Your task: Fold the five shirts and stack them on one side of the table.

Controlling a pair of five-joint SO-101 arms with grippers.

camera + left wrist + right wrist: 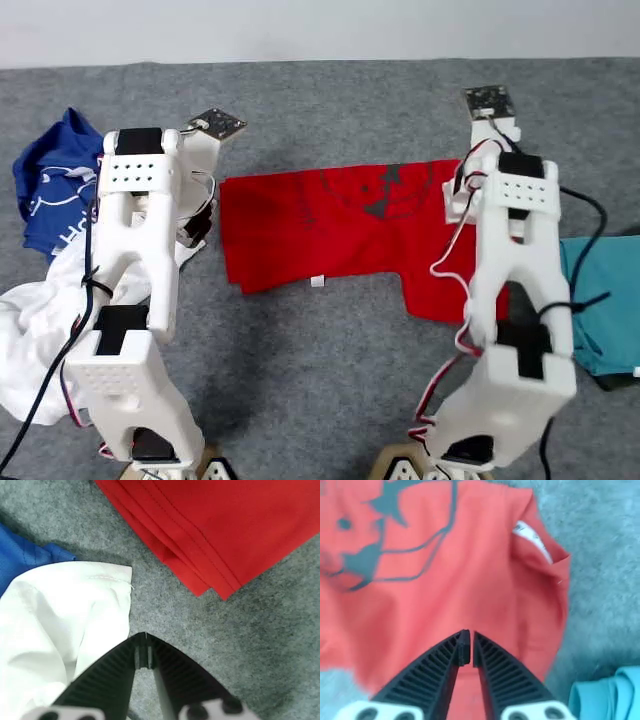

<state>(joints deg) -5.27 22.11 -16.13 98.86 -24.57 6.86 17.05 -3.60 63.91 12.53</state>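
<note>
Shirts lie on the grey table [320,400]: red shirt [320,230] spread between the arms; white shirt [60,615] and blue shirt [55,180] left; teal shirt [600,300] right; left gripper [145,652], fingers together on nothing, hangs beside the white shirt; right gripper [471,647], likewise closed, hangs over the red shirt.
</note>
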